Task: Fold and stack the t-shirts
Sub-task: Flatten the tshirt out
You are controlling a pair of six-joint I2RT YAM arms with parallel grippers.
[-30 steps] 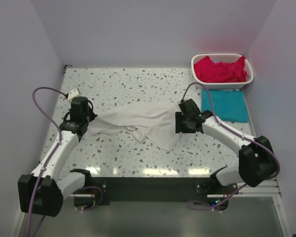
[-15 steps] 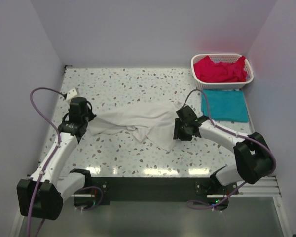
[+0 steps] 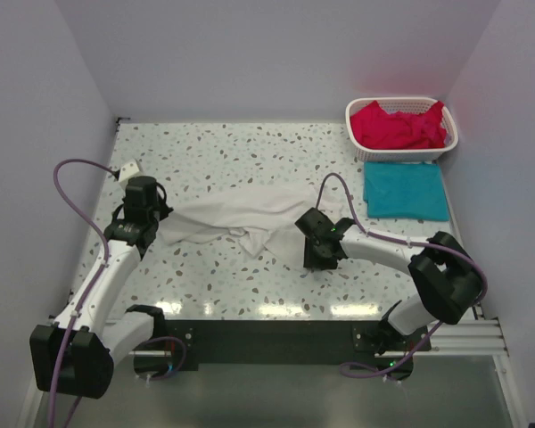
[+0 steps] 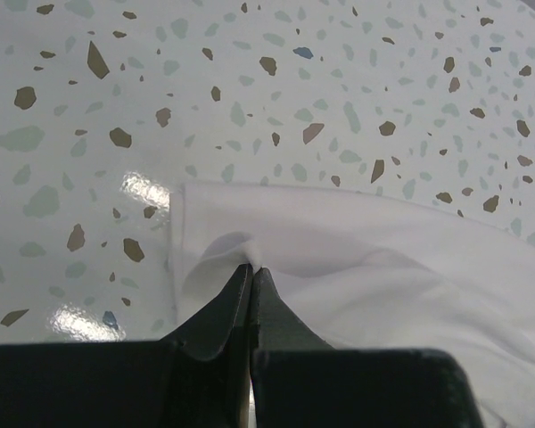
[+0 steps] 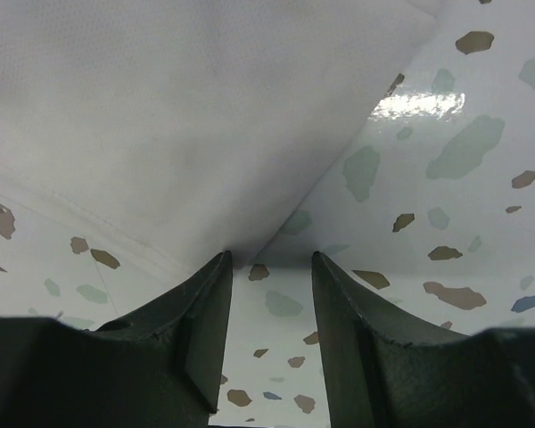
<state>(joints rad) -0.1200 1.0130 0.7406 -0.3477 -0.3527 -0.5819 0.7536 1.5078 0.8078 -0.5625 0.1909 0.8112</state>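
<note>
White t-shirt: the white t-shirt (image 3: 241, 223) lies crumpled across the middle of the top view, between the two arms.
Left gripper: the left gripper (image 4: 251, 267), centre left, has its jaws pressed together, pinching a fold by the shirt's left hem.
Right gripper: the right gripper (image 5: 269, 259), just right of centre, has its jaws spread, with the shirt's pointed corner at its tips.
Open room: bare table (image 3: 250, 152) runs from the shirt to the back wall, and a narrower strip lies below it.
Edges: walls close the left, back and right.
Basket: the basket (image 3: 401, 155), upper right, holds heaped red-pink t-shirts (image 3: 397, 125).
Teal t-shirt: the teal t-shirt (image 3: 406, 190) lies folded flat just below the basket.
</note>
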